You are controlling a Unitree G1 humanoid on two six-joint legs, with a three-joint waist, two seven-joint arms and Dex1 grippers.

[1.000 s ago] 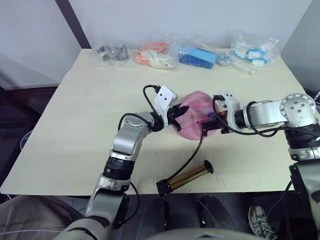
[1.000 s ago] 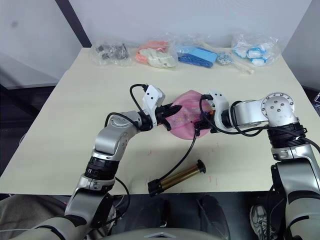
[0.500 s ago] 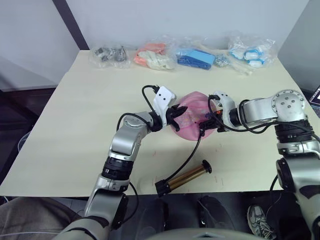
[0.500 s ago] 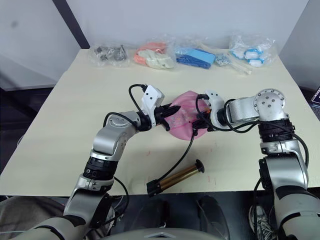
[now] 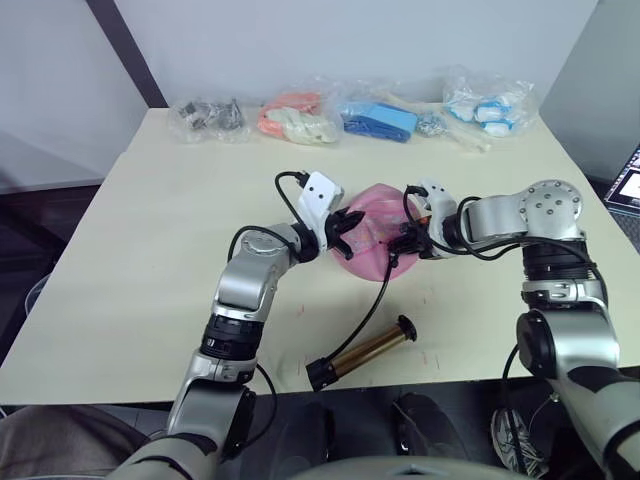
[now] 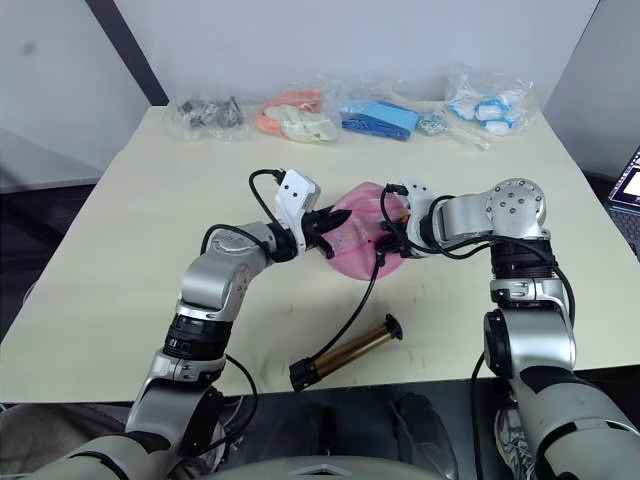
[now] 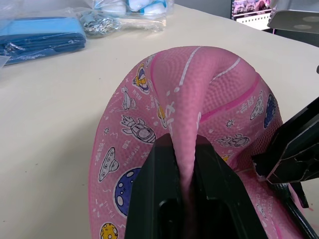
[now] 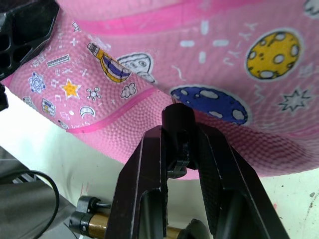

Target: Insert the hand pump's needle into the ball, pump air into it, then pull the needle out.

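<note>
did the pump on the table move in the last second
No. The hand pump lies near the table's front edge with its handle pointing at the same faint red mark as before; the shift in the picture is the camera's.

Silver-grey jointed arms, black cables looping at the wrists, white wrist housings, black two-fingered left end effector (image 5: 345,226).

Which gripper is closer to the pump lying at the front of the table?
The right. The right gripper is at the ball's right side holding the hose fitting, more directly above the pump; the left gripper pinches the ball's left side, slightly farther.
</note>
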